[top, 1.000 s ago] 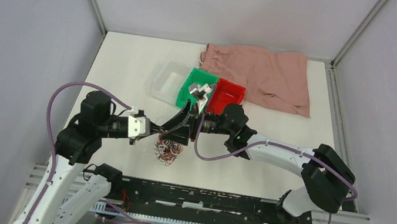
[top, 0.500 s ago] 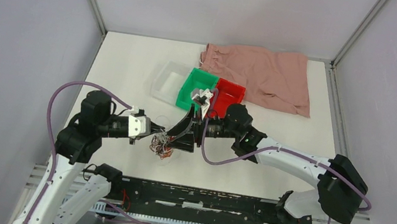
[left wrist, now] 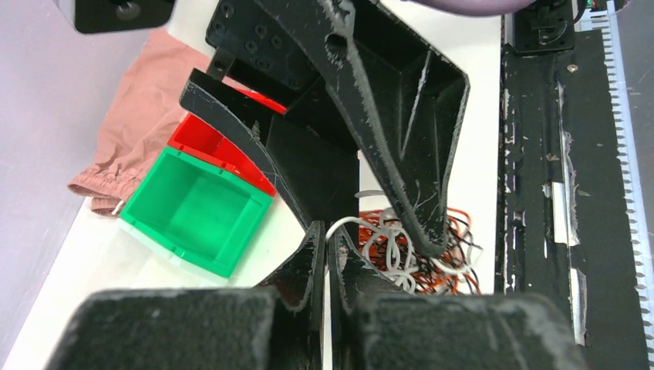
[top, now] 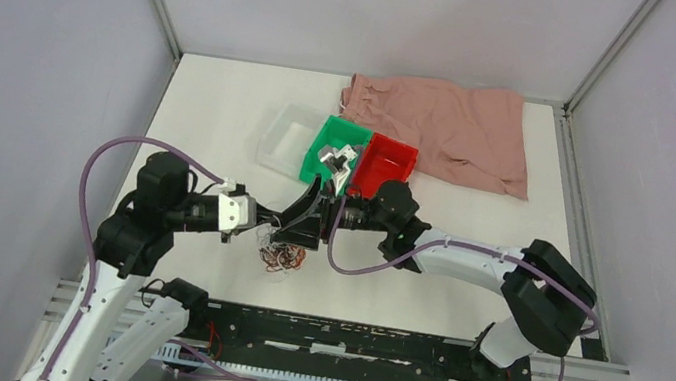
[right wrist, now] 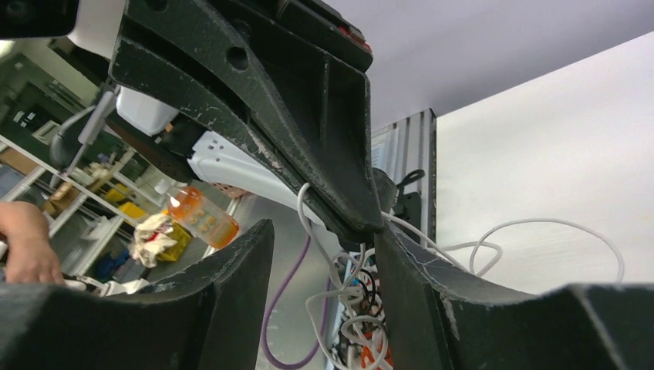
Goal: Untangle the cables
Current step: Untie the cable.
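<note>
Left gripper (left wrist: 325,239) clenched on a white strand of the cables (left wrist: 432,262); right gripper (right wrist: 324,254) released astride them, should pinch one loop and pull away gently

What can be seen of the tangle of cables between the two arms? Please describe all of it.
The tangle of cables is a small, loose knot of thin, flexible-looking wires in white, orange-brown and black, with curly loops. It hangs well above the white table, near its front edge. The left arm's shut jaws appear to pinch a white strand at its top, and one of the right arm's open jaws pokes into it.
</note>
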Robot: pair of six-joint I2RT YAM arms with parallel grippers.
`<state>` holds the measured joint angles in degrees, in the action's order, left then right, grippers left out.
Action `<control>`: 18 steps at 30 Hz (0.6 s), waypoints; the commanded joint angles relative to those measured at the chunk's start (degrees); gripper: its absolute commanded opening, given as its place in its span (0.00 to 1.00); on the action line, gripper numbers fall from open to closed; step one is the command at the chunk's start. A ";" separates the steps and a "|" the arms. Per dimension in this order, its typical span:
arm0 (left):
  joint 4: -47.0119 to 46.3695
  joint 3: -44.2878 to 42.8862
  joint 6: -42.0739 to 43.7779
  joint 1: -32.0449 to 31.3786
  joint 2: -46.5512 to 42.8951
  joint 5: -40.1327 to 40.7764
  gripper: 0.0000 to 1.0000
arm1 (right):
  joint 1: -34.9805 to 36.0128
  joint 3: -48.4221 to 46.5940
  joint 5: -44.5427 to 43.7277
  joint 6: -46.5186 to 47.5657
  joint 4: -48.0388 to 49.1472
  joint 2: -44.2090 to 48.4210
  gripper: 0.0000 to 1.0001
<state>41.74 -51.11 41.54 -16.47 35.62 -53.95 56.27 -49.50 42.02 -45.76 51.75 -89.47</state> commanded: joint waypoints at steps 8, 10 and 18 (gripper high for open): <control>-7.42 -1.37 -0.15 0.31 -0.31 2.09 0.03 | 1.26 -2.63 1.12 -12.93 21.35 -5.72 0.43; -10.19 -1.22 -0.48 0.27 -0.10 3.33 0.03 | 1.51 -2.47 0.82 -13.65 22.32 -6.91 0.44; -13.83 -6.14 -1.78 0.29 4.39 5.32 0.03 | 1.94 -3.19 -0.17 -20.45 30.75 -14.26 0.48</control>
<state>34.20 -53.17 41.41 -16.47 38.61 -50.57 57.78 -50.70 40.86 -60.40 72.86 -100.68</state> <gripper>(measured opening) 0.051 0.475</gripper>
